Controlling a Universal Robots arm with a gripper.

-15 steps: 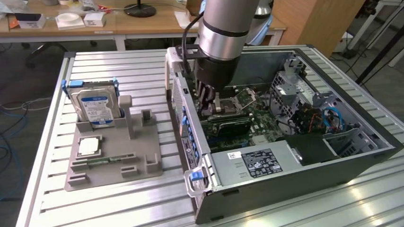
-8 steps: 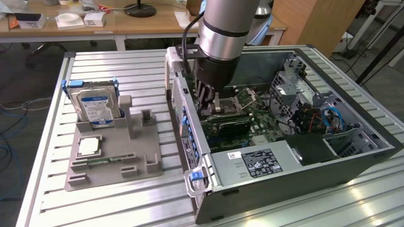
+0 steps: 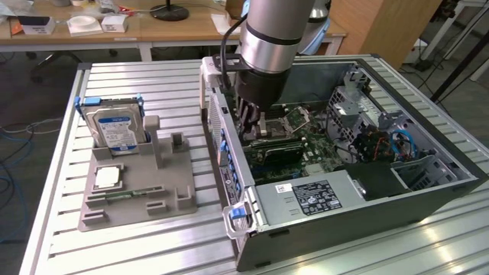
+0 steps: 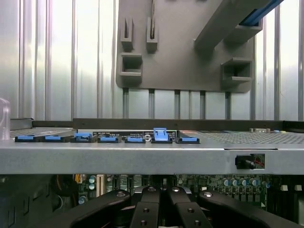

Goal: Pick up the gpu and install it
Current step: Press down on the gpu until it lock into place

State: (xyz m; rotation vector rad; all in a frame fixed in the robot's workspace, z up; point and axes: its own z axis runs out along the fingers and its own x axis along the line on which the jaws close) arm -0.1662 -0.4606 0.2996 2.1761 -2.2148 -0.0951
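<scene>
Down inside the open computer case (image 3: 428, 177) on the counter (image 3: 122, 246), the claw (image 3: 256, 123) sits closed just above the motherboard (image 3: 306, 146); the gpu (image 3: 276, 150) looks to be the dark slab lying across the board just below the claw, though the fingers (image 4: 156, 211) do not grip it. I judge such a card light, stiff and fragile. It is best pinched by its bare top edge, clear of connector and components.

No text I can actually read; hard drive (image 3: 114, 129) has a blue-white label, power supply (image 3: 313, 197) a printed sticker; both too small to read.
</scene>
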